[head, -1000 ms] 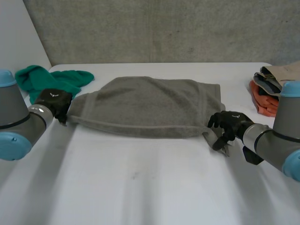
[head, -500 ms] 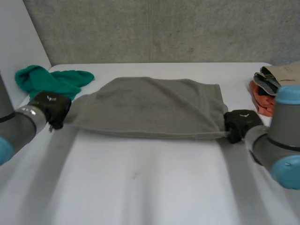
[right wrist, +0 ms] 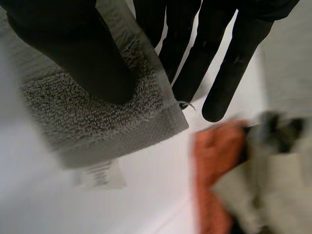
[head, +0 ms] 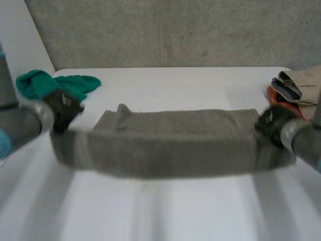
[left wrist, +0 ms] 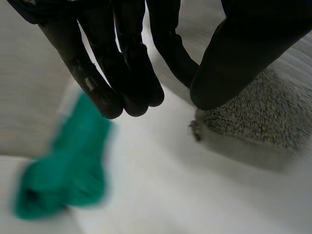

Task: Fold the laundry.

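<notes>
White table (head: pixel 160 211) against a grey wall: the towel (head: pixel 170 143) is held stretched between the two hands, near edge raised, and it should handle as soft, limp, fairly light terry with a grippy pile, best taken at the hemmed end corners. The left hand (head: pixel 61 108) pinches one corner between thumb and nearest finger, other fingers straight and free, with a green cloth (left wrist: pixel 68 165) beyond the fingertips. The right hand (head: pixel 271 123) clamps the opposite corner, thumb on top and fingers (right wrist: pixel 219 63) behind, with a clothes pile (right wrist: pixel 229 195) beyond them; both arms are spread wide.
</notes>
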